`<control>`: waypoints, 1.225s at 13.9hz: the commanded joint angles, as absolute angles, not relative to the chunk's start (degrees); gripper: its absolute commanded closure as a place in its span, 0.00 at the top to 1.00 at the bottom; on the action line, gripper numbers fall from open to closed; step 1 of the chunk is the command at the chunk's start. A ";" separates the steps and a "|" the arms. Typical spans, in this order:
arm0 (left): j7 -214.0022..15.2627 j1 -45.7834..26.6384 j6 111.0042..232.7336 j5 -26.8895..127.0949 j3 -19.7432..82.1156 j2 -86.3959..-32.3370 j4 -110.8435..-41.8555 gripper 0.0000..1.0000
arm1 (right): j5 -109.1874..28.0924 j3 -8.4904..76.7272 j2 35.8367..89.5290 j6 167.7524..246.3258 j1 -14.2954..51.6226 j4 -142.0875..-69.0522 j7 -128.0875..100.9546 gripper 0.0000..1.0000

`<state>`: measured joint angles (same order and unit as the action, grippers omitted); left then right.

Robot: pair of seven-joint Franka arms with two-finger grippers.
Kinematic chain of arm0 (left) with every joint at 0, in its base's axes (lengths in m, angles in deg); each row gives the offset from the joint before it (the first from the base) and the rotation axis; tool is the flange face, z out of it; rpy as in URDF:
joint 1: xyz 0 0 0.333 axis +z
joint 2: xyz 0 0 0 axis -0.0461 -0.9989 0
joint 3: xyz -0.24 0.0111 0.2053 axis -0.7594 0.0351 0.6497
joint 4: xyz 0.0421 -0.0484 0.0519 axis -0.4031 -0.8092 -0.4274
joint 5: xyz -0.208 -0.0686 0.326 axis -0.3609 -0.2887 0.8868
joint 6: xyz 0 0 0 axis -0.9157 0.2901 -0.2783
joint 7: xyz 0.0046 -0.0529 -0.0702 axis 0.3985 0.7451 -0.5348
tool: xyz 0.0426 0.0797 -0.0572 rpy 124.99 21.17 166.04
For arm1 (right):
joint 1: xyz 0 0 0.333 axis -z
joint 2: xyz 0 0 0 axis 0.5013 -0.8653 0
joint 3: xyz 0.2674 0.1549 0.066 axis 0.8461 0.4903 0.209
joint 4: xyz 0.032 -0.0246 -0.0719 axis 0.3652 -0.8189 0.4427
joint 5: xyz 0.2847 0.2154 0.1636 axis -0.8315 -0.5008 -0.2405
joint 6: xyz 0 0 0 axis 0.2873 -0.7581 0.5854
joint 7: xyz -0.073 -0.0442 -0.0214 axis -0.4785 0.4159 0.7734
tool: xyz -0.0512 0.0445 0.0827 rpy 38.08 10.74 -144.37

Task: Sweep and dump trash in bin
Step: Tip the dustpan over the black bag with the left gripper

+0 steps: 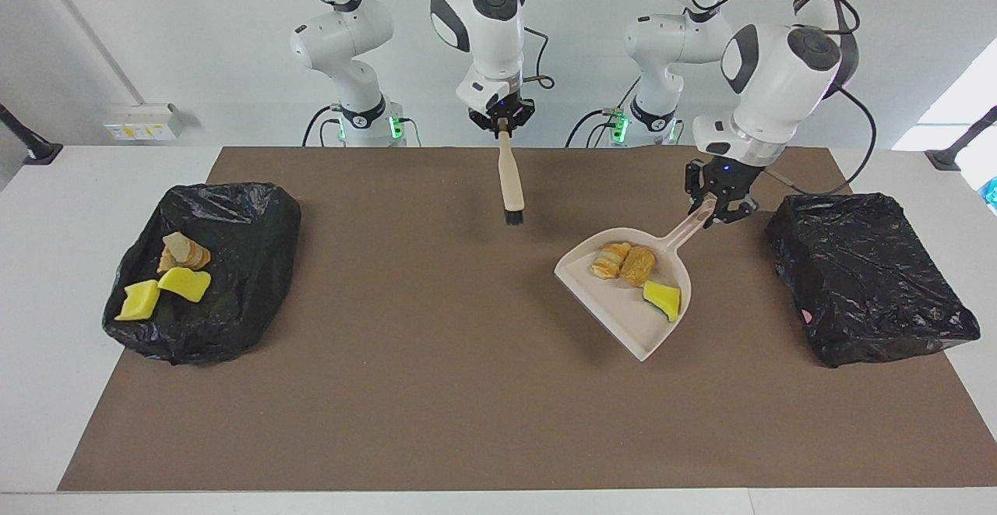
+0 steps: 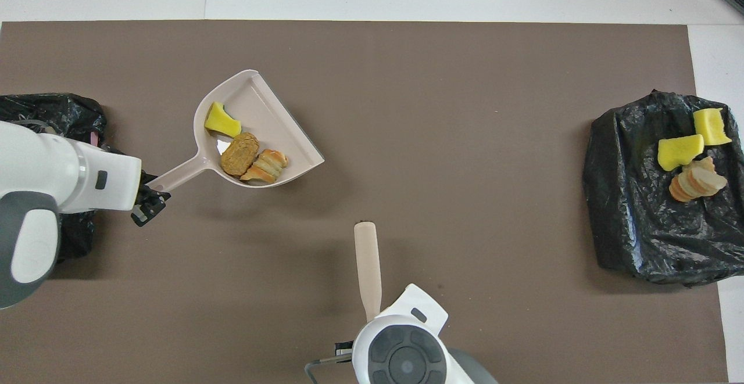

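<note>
Bright, even overhead light; both views sharp. Soft shadows lie on the brown mat (image 1: 436, 390) under the raised tools.

- Trash, carried lot: three scraps lie in the beige dustpan (image 1: 619, 301), which is raised over the mat toward the left arm's end of the table.
- Sliced bread-like chunk (image 1: 609, 259), orange-tan, on its side farthest of the three from the pan's handle.
- Brown bread-like lump (image 1: 638, 266), touching the sliced chunk at its 3 o'clock in the facing view.
- Yellow sponge piece (image 1: 663, 299), green-backed, at 4 o'clock of the lump, against the side wall.
- Trash, deposited lot: two yellow sponge pieces (image 1: 165, 291) and a sliced bread chunk (image 1: 185, 251) rest on the black-bagged bin (image 1: 234, 266) at the right arm's end; chunk at 12 o'clock of the sponges.
- Second black-bagged bin (image 1: 864, 273) at the left arm's end: no trash to be seen on it.
</note>
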<state>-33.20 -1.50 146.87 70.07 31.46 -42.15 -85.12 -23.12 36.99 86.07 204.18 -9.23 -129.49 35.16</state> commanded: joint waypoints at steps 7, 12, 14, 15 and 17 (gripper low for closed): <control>-10.65 22.57 135.70 69.00 31.84 -42.89 -75.62 0.00 | -21.56 36.85 76.63 216.52 -16.93 -131.10 42.16 0.00; 2.35 38.03 131.68 69.00 32.10 -48.67 -65.19 0.00 | -21.56 36.85 75.65 217.85 -17.02 -131.90 42.24 0.00; 5.10 39.99 129.91 70.75 32.19 -52.80 -59.02 0.00 | -21.30 36.85 75.39 216.10 -16.58 -131.11 42.51 0.99; 6.15 40.95 130.08 73.19 32.45 -54.39 -57.34 0.00 | -21.12 36.68 75.39 214.79 -16.93 -130.06 42.51 1.00; 10.80 40.88 131.74 78.82 32.46 -56.07 -56.27 0.00 | -21.12 36.41 75.65 210.84 -16.23 -127.25 42.42 1.00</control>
